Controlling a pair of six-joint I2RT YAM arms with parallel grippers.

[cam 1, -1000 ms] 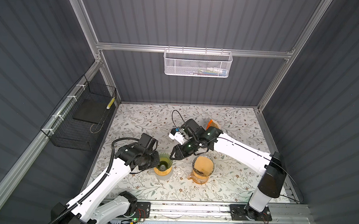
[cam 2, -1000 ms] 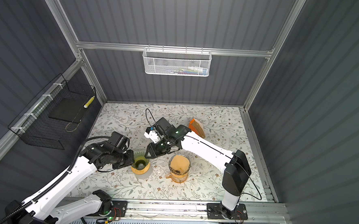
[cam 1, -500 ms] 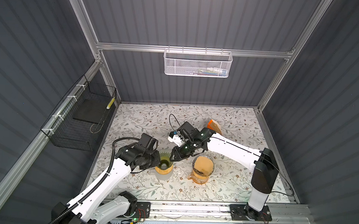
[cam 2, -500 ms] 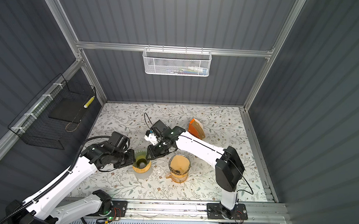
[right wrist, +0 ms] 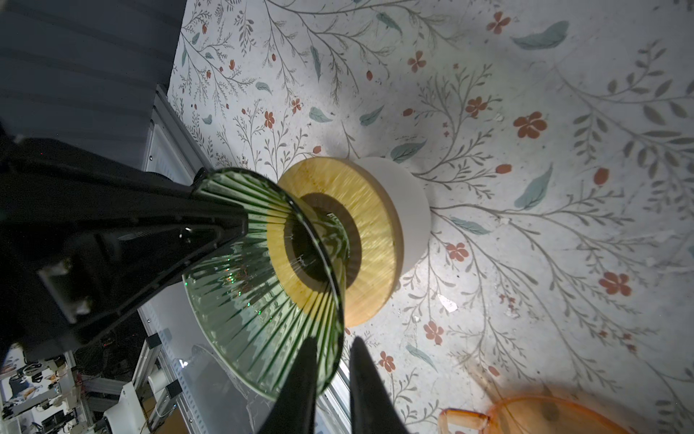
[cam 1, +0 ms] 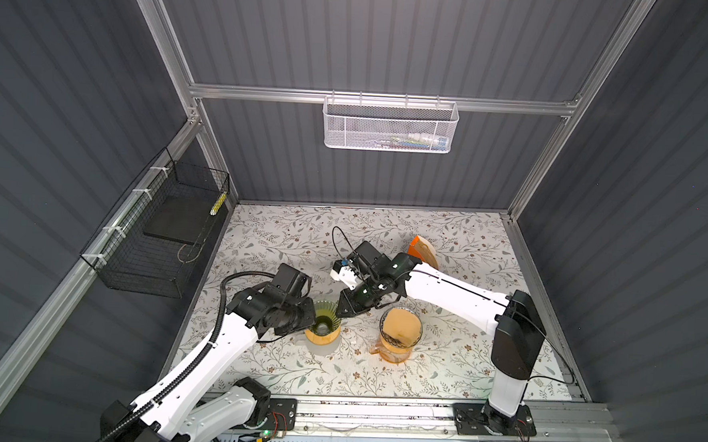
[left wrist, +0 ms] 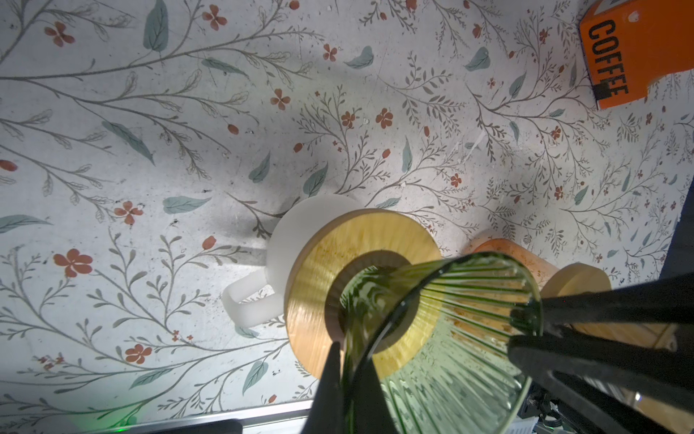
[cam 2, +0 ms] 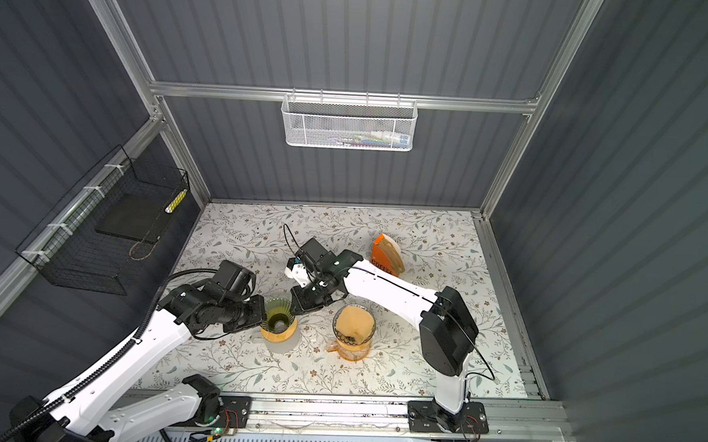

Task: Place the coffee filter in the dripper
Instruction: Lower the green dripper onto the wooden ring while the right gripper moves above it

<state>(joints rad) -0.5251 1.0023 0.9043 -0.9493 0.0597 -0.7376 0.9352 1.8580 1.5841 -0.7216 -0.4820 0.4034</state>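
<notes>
The green ribbed glass dripper (cam 1: 325,315) (cam 2: 279,314) stands on a wooden collar (left wrist: 319,263) over a white mug (right wrist: 409,210); nothing lies inside it. My left gripper (cam 1: 310,311) (left wrist: 349,372) is shut on its left rim. My right gripper (cam 1: 341,310) (right wrist: 330,360) straddles the opposite rim, one finger against the glass, the other a small gap away. A tan paper coffee filter (cam 1: 401,322) (cam 2: 354,319) sits in an orange glass vessel (cam 1: 395,351) to the right of the dripper.
An orange box marked COFFEE (cam 1: 423,250) (left wrist: 638,49), with more filters in it, stands behind the right arm. A black wire basket (cam 1: 164,237) hangs on the left wall and a white mesh basket (cam 1: 390,124) on the back wall.
My right gripper has moved down onto the dripper's rim and its jaws have narrowed. The left gripper keeps its hold on the dripper and has not moved.
</notes>
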